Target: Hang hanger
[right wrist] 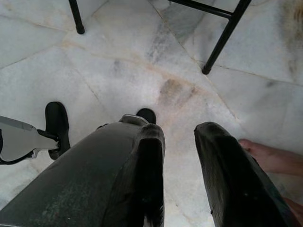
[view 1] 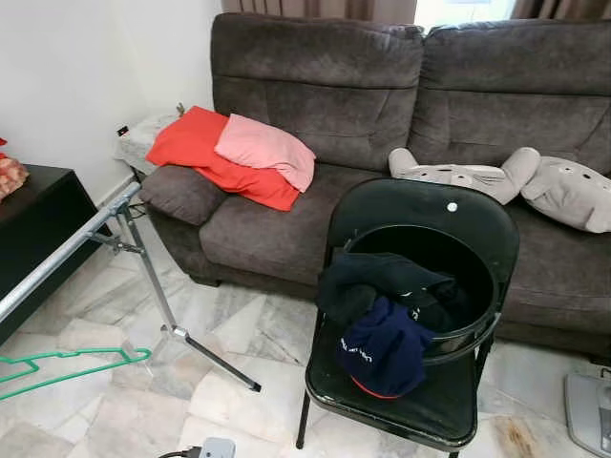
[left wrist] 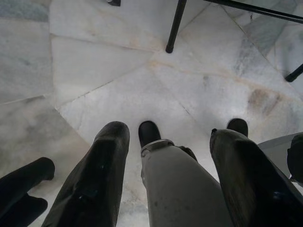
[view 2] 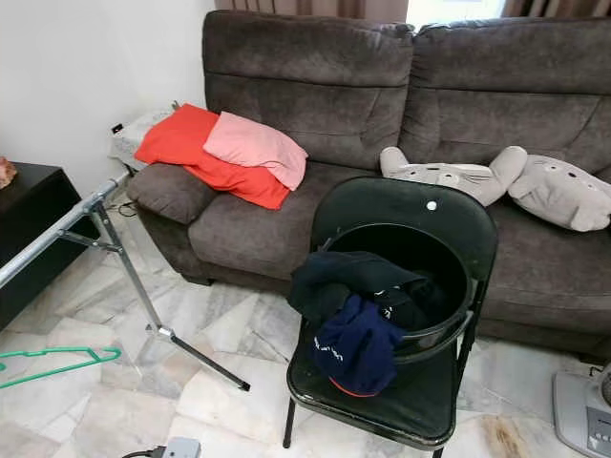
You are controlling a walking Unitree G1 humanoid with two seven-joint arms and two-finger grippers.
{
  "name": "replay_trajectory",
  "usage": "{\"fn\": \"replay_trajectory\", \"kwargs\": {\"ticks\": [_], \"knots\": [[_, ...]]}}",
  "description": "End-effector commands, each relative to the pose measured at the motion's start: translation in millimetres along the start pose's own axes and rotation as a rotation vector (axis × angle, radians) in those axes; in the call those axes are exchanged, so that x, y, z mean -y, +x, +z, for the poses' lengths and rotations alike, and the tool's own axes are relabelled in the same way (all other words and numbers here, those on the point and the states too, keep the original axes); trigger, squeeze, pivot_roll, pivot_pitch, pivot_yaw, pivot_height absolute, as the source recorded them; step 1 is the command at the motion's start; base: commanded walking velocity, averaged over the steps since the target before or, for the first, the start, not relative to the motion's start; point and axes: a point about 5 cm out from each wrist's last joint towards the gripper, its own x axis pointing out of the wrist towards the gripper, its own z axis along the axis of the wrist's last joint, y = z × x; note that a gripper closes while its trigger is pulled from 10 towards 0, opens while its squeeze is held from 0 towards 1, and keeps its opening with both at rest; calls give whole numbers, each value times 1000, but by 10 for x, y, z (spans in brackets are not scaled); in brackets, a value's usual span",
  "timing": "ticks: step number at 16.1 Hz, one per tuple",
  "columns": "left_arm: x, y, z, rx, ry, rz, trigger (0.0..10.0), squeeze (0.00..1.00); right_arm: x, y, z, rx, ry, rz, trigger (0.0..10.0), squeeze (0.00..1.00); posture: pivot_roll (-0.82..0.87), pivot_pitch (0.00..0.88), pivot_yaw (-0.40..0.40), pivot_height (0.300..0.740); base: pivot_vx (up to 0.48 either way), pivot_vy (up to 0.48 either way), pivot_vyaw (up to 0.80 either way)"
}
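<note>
Marble floor by the sofa: both grippers dangle open and empty, so I'd grab that green hanger by its neck first, then hook the rail.

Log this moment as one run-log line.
stage: hanger not yet picked | green hanger: above floor beside rack | left pincer: open, idle, pointing at floor | right pincer: open, idle | basket of clothes: on chair

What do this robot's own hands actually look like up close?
In the wrist views, each hand is just two long black fingers with rounded tips and a dull, slightly scuffed surface. The left gripper and the right gripper look alike, with no visible cables or markings. A silver-grey limb shows between the left fingers.
</note>
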Motion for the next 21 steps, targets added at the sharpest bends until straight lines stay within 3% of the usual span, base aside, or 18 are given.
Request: {"fn": "replay_trajectory", "kwargs": {"ticks": [1,5,10,15,19,21], "knots": [[-21,-8,-54,-32,-8,13,10000,0,-14,-1,-17,-4,-5,4,10000,0,23,35,37,740,0,0,0],[-45,-12,-58,-33,-10,17,10000,0,-16,-1,-16,-3,-1,3,10000,0,24,34,37,740,0,0,0],[-251,-92,-213,-42,-14,31,10000,0,-20,-1,-19,-3,3,3,10000,0,22,33,39,740,145,0,0],[-425,-115,-157,-42,-19,50,10000,0,-20,-1,-16,-2,4,3,10000,0,23,33,38,740,257,0,0],[-308,-71,-99,-37,-12,45,10000,0,-18,-1,-16,-2,5,3,10000,0,24,33,38,740,134,0,0],[-109,-33,-101,-37,-8,23,10000,0,-18,-1,-18,-2,5,2,10000,0,23,34,39,740,0,0,0]]}}
